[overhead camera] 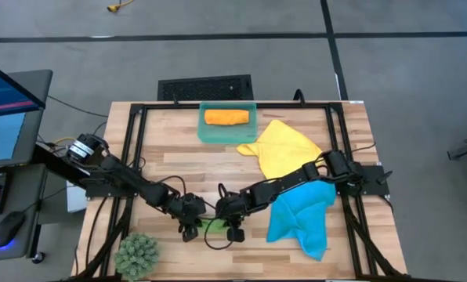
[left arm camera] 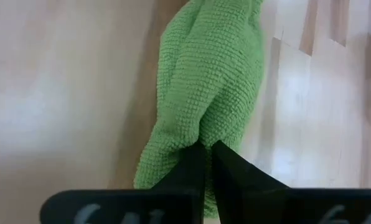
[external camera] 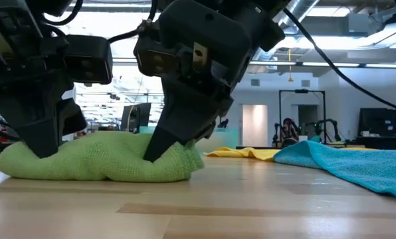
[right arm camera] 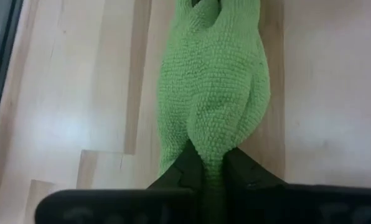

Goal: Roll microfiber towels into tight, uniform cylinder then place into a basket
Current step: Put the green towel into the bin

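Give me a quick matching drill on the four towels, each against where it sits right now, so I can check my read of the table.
Things:
1. orange towel
2. green towel
3. yellow towel
4. blue towel

Places or states:
A. spread loose beside the basket, partly under the right arm
B. rolled, lying inside the basket
C. rolled, pinched at its ends by the left gripper and the right gripper
D. crumpled loose near the table's right front

Pairs: 1-B, 2-C, 3-A, 4-D

grey floor (overhead camera: 218, 47) — lit ceiling (external camera: 357, 36) pipes
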Controlling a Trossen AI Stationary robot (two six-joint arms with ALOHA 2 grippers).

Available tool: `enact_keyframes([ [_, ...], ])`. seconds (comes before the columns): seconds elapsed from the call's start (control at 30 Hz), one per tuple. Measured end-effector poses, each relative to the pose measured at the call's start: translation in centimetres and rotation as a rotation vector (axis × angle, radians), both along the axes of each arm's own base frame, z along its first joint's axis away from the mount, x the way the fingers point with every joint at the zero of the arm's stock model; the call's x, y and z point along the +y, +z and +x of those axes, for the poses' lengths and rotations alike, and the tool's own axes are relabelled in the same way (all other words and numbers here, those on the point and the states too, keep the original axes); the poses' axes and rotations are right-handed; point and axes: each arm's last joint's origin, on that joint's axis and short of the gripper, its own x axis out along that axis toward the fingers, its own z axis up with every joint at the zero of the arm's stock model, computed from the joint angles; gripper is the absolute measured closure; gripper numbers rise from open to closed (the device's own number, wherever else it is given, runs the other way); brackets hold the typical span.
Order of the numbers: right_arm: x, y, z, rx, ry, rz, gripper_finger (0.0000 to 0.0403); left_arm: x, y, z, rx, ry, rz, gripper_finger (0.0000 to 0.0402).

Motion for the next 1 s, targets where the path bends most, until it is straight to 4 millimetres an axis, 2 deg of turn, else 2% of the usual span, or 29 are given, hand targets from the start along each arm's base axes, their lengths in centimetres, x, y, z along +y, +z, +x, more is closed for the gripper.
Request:
enact_keyframes([
  [0.2, -1.1, 1.1, 0.3, -0.014, -0.012, -0.077, 0.0363, 1.4, 1.6, -0.8, -0.016, 0.019, 0.109, 0.0401],
  [0.37, -2.7, 2.9, 0.2, -0.040, -0.046, -0.159, 0.0363, 3.0, 2.4, -1.1, -0.013, 0.029, 0.219, 0.0401],
  [0.57, -6.4, 4.7, 0.2, -0.045, -0.085, -0.216, 0.0363, 5.7, 3.7, -0.5, -0.051, 0.027, 0.316, 0.0401],
  [0.83, -11.2, 6.4, 0.0, -0.053, -0.103, -0.278, 0.0363, 9.6, 7.2, 0.3, -0.089, 0.013, 0.491, 0.0401],
  [1.0, -14.2, 8.2, -0.3, -0.100, -0.095, -0.329, 0.0363, 12.4, 9.1, 0.6, -0.086, -0.003, 0.576, 0.0401],
])
